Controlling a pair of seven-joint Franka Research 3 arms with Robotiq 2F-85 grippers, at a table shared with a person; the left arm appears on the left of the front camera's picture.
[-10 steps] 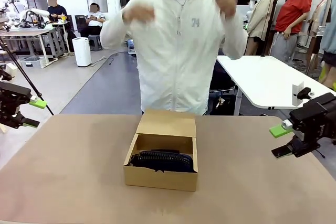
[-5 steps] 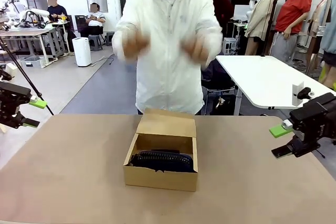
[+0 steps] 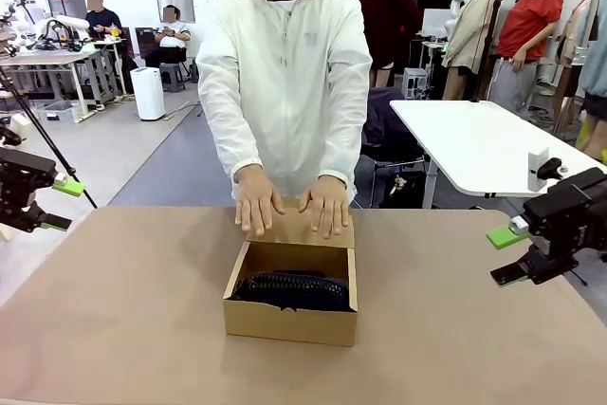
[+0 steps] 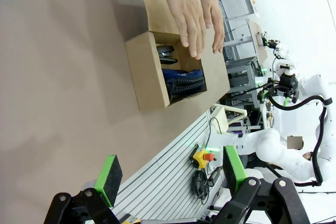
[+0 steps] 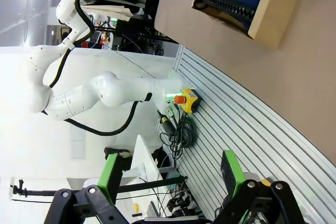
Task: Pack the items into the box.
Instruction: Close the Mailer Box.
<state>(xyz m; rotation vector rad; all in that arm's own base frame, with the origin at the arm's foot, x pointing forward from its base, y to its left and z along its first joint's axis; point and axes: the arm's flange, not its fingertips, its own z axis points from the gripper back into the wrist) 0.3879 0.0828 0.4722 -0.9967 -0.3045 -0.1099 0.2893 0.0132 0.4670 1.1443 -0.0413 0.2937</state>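
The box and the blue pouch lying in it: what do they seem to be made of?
The box looks like plain brown cardboard, matte and unprinted, with thin flat walls and sharply folded edges. The pouch seems to be navy-blue fabric, perhaps a synthetic weave. It sags softly, and a dark toothed zipper line runs along its top. The exact fibre cannot be told.

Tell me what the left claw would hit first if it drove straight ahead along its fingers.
Most likely the cardboard box: from the open left claw it lies nearly dead ahead across the table. Depth is unclear, so it might graze the table first.
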